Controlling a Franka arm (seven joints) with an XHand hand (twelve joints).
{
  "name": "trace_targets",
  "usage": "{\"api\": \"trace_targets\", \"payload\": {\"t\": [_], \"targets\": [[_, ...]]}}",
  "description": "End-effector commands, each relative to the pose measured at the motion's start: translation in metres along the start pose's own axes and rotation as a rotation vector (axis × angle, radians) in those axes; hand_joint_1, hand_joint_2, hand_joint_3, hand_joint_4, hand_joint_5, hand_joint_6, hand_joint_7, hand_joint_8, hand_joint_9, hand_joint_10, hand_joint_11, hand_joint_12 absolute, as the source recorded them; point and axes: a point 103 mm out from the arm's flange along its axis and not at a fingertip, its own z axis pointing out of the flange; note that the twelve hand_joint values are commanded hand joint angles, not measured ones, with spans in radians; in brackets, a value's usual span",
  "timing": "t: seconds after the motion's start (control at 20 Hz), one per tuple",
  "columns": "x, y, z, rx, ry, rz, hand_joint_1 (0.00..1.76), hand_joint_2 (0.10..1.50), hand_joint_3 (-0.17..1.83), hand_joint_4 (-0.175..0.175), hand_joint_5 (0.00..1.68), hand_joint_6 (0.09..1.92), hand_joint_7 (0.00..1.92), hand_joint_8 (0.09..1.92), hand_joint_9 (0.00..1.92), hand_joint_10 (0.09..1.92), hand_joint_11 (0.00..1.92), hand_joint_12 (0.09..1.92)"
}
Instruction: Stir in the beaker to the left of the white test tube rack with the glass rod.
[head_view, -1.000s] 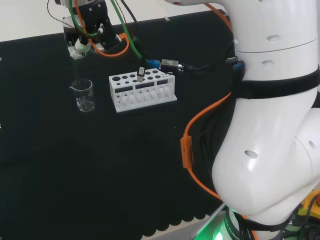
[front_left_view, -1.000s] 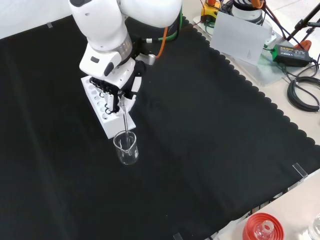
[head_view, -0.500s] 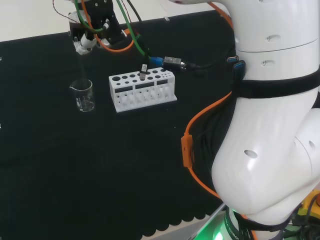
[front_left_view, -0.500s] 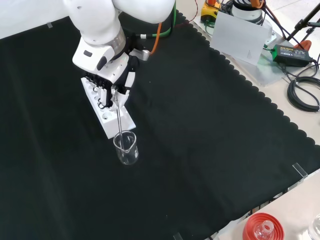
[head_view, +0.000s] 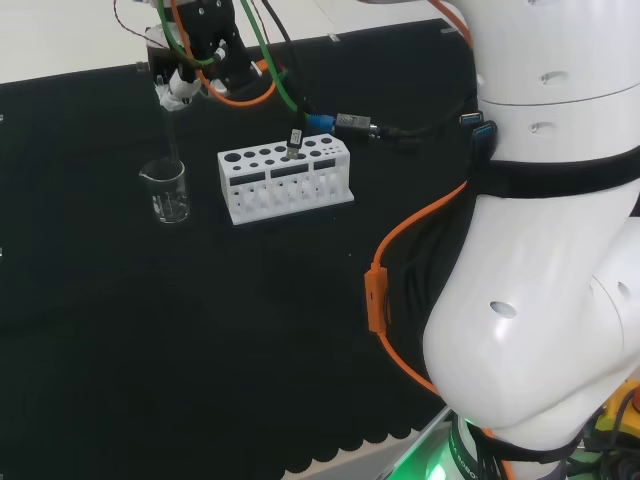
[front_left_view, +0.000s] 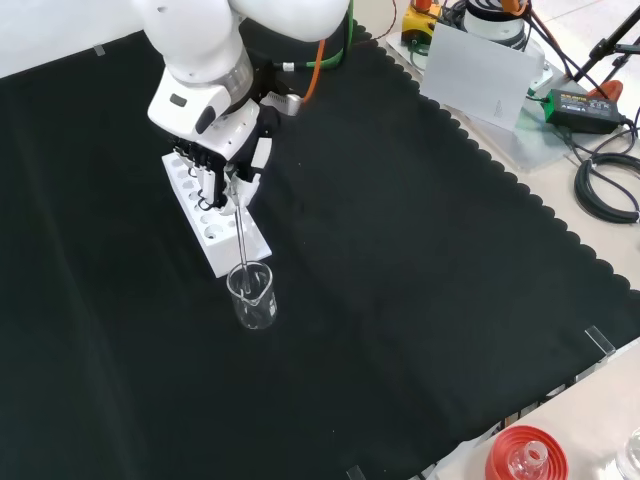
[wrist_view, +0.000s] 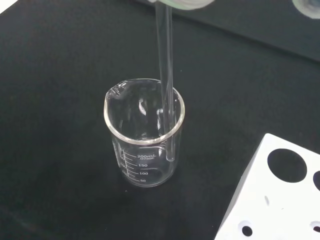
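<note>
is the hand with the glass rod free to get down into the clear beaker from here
Probably yes. The hand holds the thin glass rod with its tip already inside the open-topped clear glass beaker; the white test tube rack stands beside it.

Lab: beaker (wrist_view: 144, 135), test tube rack (head_view: 285, 182), robot arm (head_view: 540, 250).

Hand (front_left_view: 228, 165) above the bench, its fingers curled round the upper end of the glass rod (front_left_view: 241, 228). The rod hangs down from the hand, its lower end inside the beaker (front_left_view: 251, 296), near the wall on the rack's side. The beaker stands on the cloth (front_left_view: 400, 250) below the hand. In the head view the test tube rack (head_view: 285, 183) stands just right of the beaker and lower right of the hand (head_view: 200, 45).
</note>
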Motion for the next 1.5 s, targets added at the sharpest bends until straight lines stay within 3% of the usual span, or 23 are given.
{"api": "trace_targets", "payload": {"t": [0.05, 0.65, 1.15, 1.5], "targets": [[0.016, -0.005, 0.006, 0.001, -0.003, 0.004, 1.20, 1.13, -0.17, -0.175, 1.13, 0.80, 1.60, 0.61, 1.82, 0.27, 1.66, 0.54], [0.040, 0.016, 0.018, 0.027, 0.016, -0.035, 1.20, 1.13, -0.17, -0.175, 1.13, 0.80, 1.60, 0.61, 1.82, 0.27, 1.66, 0.54], [0.024, 0.020, 0.010, 0.018, 0.009, -0.033, 1.20, 1.13, -0.17, -0.175, 1.13, 0.80, 1.60, 0.60, 1.82, 0.27, 1.66, 0.54], [-0.006, 0.004, 0.003, 0.010, 0.019, -0.005, 1.20, 1.13, -0.17, -0.175, 1.13, 0.80, 1.60, 0.60, 1.82, 0.27, 1.66, 0.54]]}}
